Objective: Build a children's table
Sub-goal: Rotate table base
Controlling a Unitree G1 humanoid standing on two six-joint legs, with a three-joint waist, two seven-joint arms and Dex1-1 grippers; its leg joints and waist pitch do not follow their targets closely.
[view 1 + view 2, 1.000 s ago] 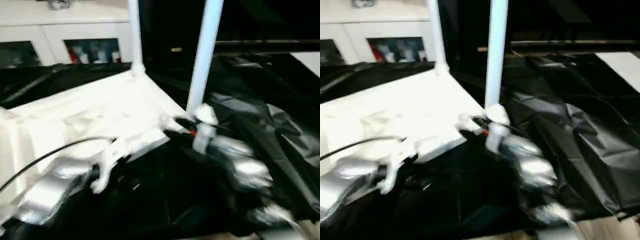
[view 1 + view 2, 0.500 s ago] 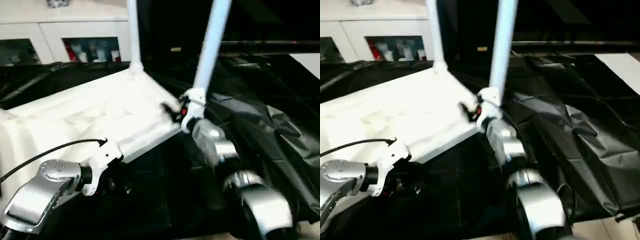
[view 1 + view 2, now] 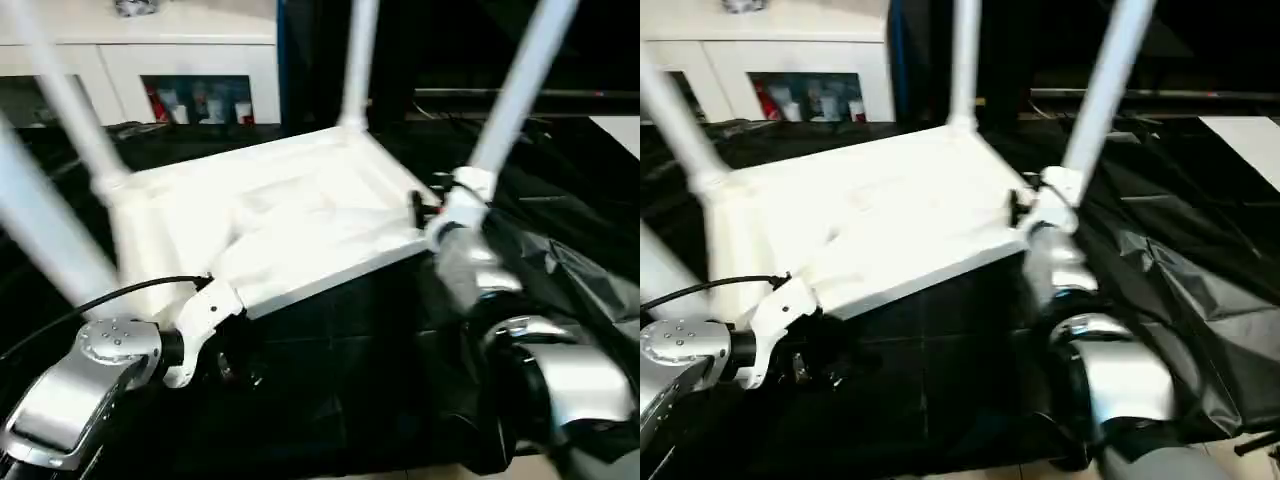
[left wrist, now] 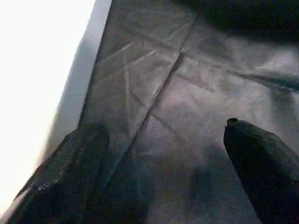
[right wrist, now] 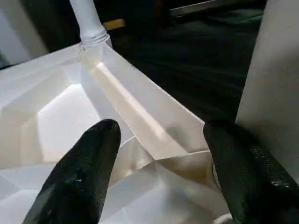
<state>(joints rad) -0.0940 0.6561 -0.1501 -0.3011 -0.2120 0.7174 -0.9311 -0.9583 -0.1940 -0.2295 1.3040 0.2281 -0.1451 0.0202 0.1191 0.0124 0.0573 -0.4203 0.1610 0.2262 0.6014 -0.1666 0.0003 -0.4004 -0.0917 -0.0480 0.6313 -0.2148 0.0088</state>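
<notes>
At the near-right corner, your right claw (image 5: 159, 154), fingers apart, now straddles the tabletop (image 3: 300, 215) rim; all four legs (image 3: 520, 85) show. Left claw (image 4: 163, 163) gapes empty.

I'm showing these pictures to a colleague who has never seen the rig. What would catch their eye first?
The upside-down white tabletop, lying on black sheeting with white legs sticking up from its corners. Next, the right gripper, open at the near right corner beside one leg, with its silver forearm reaching in. The left gripper hangs open over the sheeting by the tabletop's near edge.
</notes>
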